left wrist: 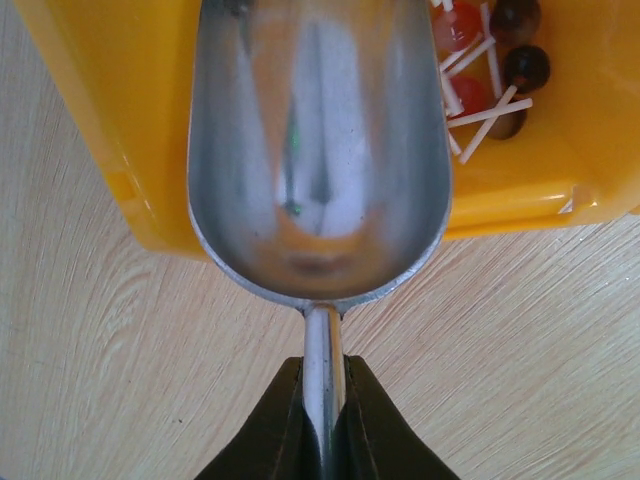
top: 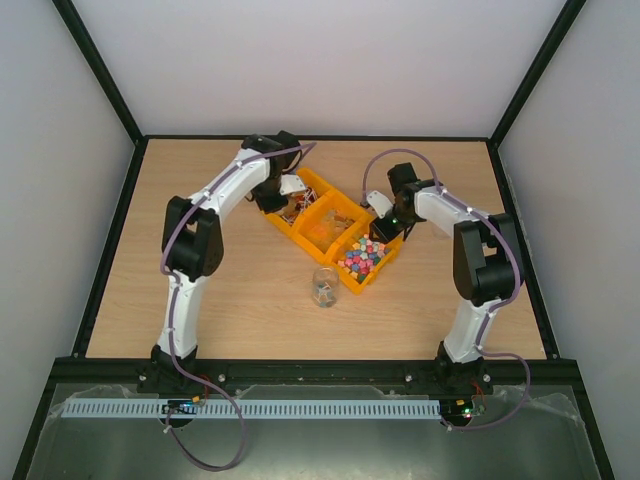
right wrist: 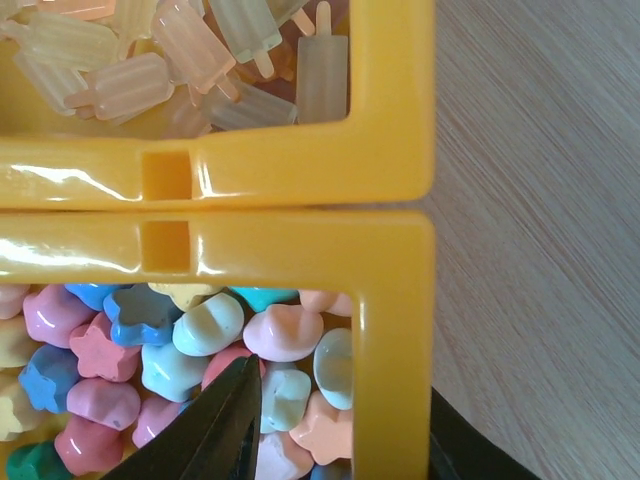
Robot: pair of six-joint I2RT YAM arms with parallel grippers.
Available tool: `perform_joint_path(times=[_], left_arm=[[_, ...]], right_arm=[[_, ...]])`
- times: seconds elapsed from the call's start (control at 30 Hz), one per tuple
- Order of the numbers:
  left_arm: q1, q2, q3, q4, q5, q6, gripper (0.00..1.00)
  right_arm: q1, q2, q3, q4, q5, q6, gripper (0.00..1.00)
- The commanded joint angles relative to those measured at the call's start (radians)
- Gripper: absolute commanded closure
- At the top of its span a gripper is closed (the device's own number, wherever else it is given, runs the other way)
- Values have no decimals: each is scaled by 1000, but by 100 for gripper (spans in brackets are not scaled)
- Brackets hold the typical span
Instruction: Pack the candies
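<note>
Candies (right wrist: 150,350) in pink, blue, yellow and pale green fill the candy bin (right wrist: 395,330), the end one of a yellow row. The right gripper (right wrist: 342,380) straddles that bin's corner wall with its jaws apart: one finger among the sweets, one outside. Two bins along from it, the left gripper (left wrist: 322,365) is clamped on the handle of a silver scoop (left wrist: 320,150) beside some lollipops (left wrist: 520,65).

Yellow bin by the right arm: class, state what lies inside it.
Pastel candies, pink, blue, yellow and green, fill the yellow bin. One finger of the right hand dips in, covering some; the bin floor is hidden beneath the pile.
</note>
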Motion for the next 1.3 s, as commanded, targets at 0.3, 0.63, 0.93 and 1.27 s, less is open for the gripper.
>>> perform_joint_path(times=[0.3,0.63,0.93,1.27], left_arm=[[5,88,-36,6,147,-45,98],[5,63,-154,173,231,-18,98],[17,-27,-341,455,409,-65,98],[88,-167,-583,739,567,-151,98]], right_arm=[[28,-8,5,19,-18,-37,78],[32,-3,1,36,-11,-49,90],[33,-3,-5,55,-24,-31,99],[28,1,-7,52,39,25,99]])
